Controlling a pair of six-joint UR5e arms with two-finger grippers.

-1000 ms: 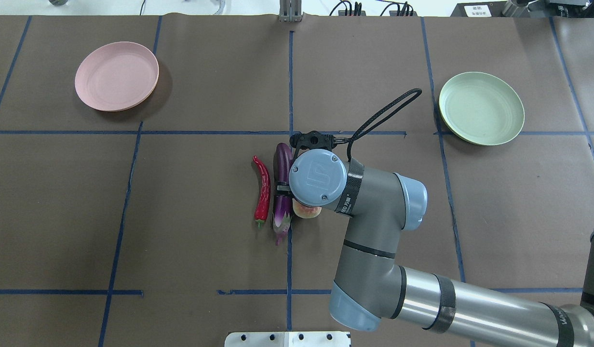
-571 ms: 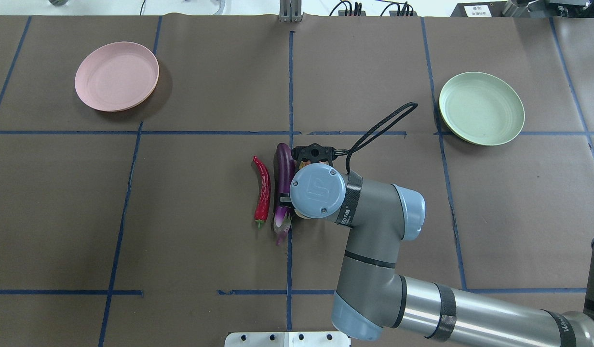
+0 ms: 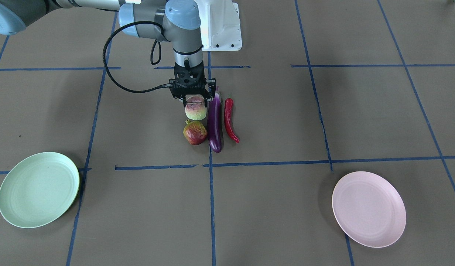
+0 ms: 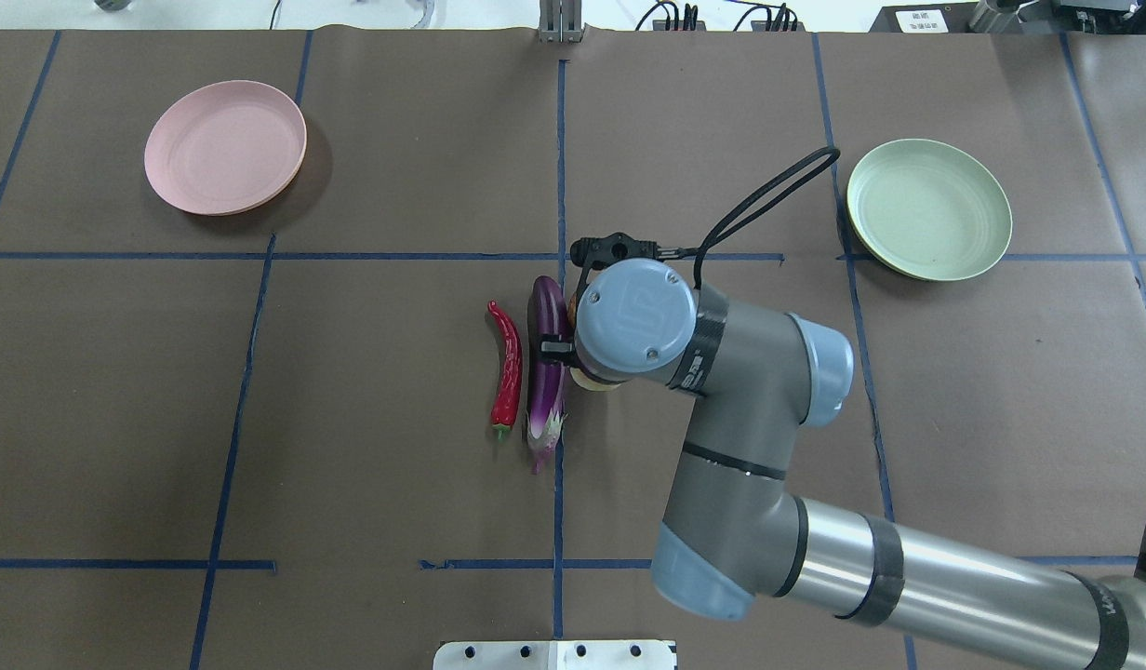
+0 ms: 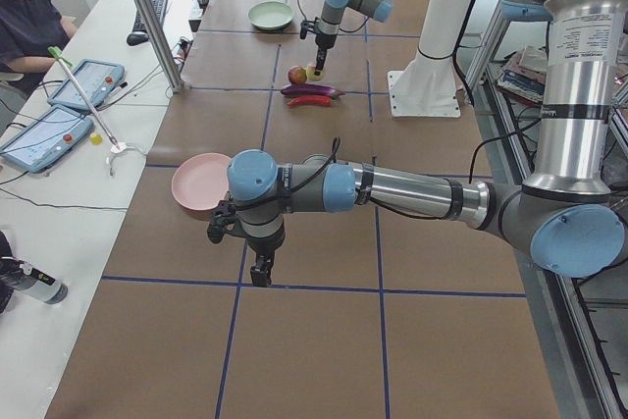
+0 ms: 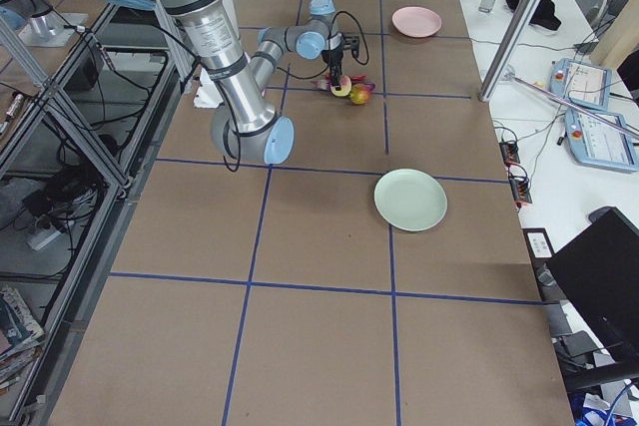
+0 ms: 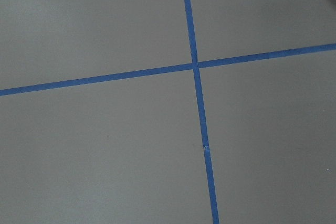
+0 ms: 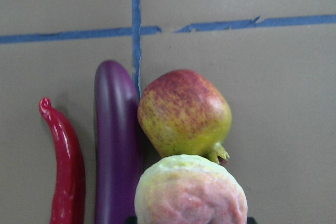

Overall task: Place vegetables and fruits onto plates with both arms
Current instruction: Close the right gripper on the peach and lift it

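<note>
Since the earlier overhead frame, the right arm's wrist has risen and drifted toward the far right corner. The right gripper has its fingers clamped on the pink-and-green fruit, which sits at the table centre and appears to be lifted clear. It is just beside the eggplant and near the pomegranate. From the fruit, the mint green plate lies well apart toward the far right corner, and the pink plate toward the far left. The right arm is judged nearer the green plate. The left gripper hangs near the left end, and the state of its fingers cannot be told.
</note>
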